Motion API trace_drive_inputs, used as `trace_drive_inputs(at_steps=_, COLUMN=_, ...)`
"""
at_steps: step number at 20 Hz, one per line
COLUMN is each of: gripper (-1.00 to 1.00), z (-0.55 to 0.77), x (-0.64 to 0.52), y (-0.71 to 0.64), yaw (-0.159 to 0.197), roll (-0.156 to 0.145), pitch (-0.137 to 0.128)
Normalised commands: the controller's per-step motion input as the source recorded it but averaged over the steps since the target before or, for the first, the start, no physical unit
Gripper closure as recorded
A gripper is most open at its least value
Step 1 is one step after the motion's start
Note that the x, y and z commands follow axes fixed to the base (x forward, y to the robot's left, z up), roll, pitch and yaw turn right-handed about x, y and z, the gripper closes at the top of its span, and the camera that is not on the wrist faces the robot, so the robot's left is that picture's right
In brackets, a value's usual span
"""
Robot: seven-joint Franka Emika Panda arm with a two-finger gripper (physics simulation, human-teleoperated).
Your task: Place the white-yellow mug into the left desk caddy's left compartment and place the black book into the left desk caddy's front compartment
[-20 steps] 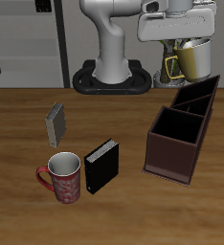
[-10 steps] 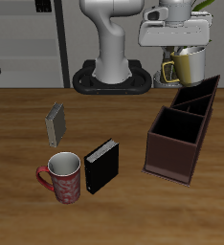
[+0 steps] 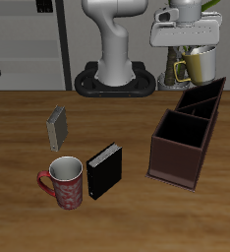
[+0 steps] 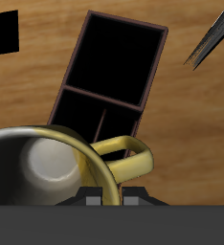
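One white-yellow mug (image 3: 198, 65) clamped in claw (image 3: 186, 49), upright, handle sideways.

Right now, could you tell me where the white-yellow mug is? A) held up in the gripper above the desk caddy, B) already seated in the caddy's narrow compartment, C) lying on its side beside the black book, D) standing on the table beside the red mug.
A: the white-yellow mug hangs in the gripper, clear of the table and above the left desk caddy, whose compartments show empty in the wrist view.

Glossy glazed white-yellow mug (image 3: 198, 64); matt dark-brown left desk caddy (image 3: 186, 138); wood-grain table (image 3: 28, 128); matt black book (image 3: 104, 169), white paper edges.
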Motion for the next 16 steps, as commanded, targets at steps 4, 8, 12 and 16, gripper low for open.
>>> trace_drive_inputs(at_steps=4, gripper=1.00, z=-0.20, x=-0.14, y=0.10, yaw=-0.029, roll=0.015, pitch=0.026)
trace_drive_inputs(at_steps=8, gripper=1.00, z=-0.14, x=-0.24, y=0.04, yaw=-0.049, roll=-0.007, pitch=0.016)
trace_drive_inputs(at_steps=12, gripper=1.00, z=-0.20, x=-0.31, y=0.22, yaw=0.026, roll=0.087, pitch=0.013)
trace_drive_inputs(at_steps=16, gripper=1.00, z=-0.10, x=-0.10, y=0.14, yaw=0.026, roll=0.050, pitch=0.008)
